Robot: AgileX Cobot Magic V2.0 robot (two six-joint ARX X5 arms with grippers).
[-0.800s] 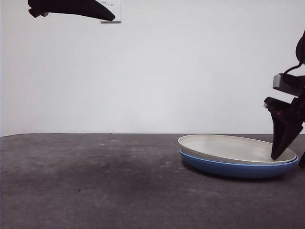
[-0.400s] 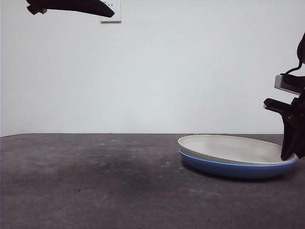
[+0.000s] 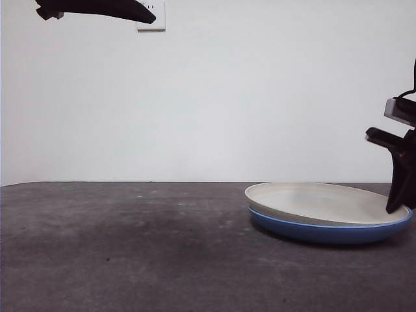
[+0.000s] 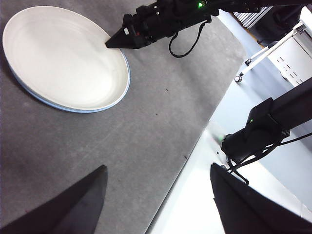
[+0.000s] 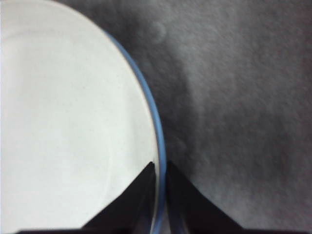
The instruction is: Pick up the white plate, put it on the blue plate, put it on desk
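I see the white plate (image 3: 325, 201) nested in the blue plate (image 3: 328, 231), both on the table (image 3: 130, 253) at the right. My right gripper (image 5: 160, 165) sits at their right rim, jaws pinched nearly together over the stacked plates' edge. My left gripper (image 4: 156, 195) waits high at the left, jaws wide apart, holding nothing.

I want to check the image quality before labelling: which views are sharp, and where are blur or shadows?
Front view: sharp, even light, a soft shadow under the blue plate. Left wrist view: clear. Right wrist view: soft, slightly blurred; the right hand is at the white plate rim.
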